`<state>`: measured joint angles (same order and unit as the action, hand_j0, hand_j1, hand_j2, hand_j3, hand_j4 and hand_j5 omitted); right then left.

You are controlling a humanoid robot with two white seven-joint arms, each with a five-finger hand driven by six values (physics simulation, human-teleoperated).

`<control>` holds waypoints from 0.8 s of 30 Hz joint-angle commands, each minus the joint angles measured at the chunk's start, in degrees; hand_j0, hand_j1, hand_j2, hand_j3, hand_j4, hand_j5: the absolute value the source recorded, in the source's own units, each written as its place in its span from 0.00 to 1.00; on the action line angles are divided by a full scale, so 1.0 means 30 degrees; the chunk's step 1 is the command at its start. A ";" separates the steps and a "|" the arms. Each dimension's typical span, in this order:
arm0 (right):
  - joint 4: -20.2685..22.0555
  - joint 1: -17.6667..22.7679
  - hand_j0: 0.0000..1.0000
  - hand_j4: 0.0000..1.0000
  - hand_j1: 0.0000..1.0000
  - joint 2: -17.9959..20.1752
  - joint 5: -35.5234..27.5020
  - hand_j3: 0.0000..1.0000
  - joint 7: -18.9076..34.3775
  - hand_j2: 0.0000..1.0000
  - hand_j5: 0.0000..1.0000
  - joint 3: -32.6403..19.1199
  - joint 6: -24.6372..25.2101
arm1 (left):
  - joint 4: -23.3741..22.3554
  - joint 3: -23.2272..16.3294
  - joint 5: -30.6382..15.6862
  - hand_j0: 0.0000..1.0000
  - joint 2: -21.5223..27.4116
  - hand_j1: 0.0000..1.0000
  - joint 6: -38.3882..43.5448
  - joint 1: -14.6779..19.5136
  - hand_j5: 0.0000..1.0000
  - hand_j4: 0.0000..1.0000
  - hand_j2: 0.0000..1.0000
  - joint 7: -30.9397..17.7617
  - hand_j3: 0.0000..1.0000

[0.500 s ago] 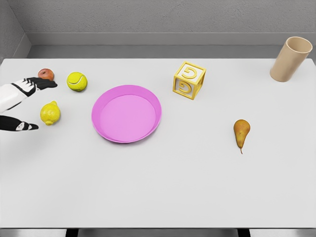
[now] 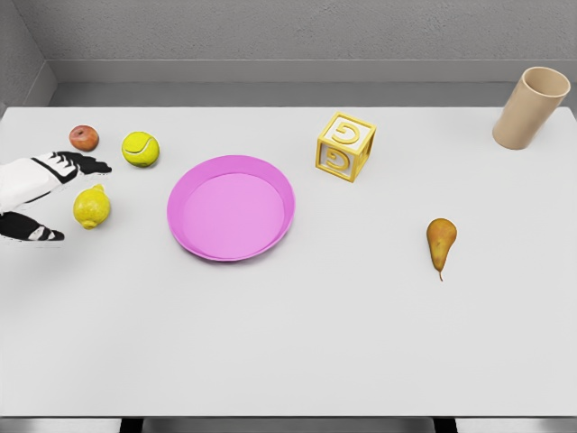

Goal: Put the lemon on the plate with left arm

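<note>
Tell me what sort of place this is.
Probably a simulated tabletop test bench, not a real room: a plain white table against bare grey walls, with unrelated props such as a letter block, tennis ball and pink plate, and a left robot hand reaching in.

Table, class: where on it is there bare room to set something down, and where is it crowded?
The table is bare along the whole front, below the pink plate and pear. Another free patch lies between the letter block, the pear and the beige cup. The far left is crowded: lemon, tennis ball, small red fruit and the open left hand.
</note>
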<state>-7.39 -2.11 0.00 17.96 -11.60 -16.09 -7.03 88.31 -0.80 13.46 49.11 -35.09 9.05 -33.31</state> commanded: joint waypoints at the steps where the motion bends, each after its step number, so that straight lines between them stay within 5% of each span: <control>1: 0.0002 0.0000 1.00 1.00 1.00 -0.0001 -0.0009 1.00 0.0000 1.00 1.00 0.0001 0.0000 | -0.0433 -0.0202 0.2510 1.00 -0.1545 1.00 0.0030 0.0117 1.00 1.00 1.00 -0.0292 1.00; 5: 0.0002 0.0000 1.00 1.00 1.00 -0.0001 -0.0038 1.00 0.0000 1.00 1.00 0.0001 0.0000 | -0.3243 -0.2194 0.3482 1.00 -0.2307 1.00 0.0030 0.2518 1.00 1.00 1.00 -0.0350 1.00; 9: 0.0002 0.0000 1.00 1.00 1.00 -0.0001 -0.0009 1.00 0.0000 1.00 1.00 0.0001 0.0000 | -0.5296 -0.3397 0.3453 1.00 -0.2337 1.00 0.0030 0.3575 1.00 1.00 1.00 -0.0321 1.00; 16: 0.0002 0.0000 1.00 1.00 1.00 -0.0001 -0.0009 1.00 0.0000 1.00 1.00 0.0001 0.0000 | -0.7318 -0.3484 0.3453 1.00 -0.1986 1.00 0.0030 0.4395 1.00 1.00 1.00 -0.0350 1.00; 24: 0.0002 0.0000 1.00 1.00 1.00 -0.0001 -0.0038 1.00 0.0000 1.00 1.00 0.0001 0.0000 | -0.7377 -0.4510 0.3482 1.00 -0.2220 1.00 0.0030 0.5215 1.00 1.00 1.00 -0.0562 1.00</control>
<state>-7.38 -2.11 0.00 17.95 -11.60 -16.09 -7.03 66.34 -13.55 24.24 42.60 -35.14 24.79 -34.97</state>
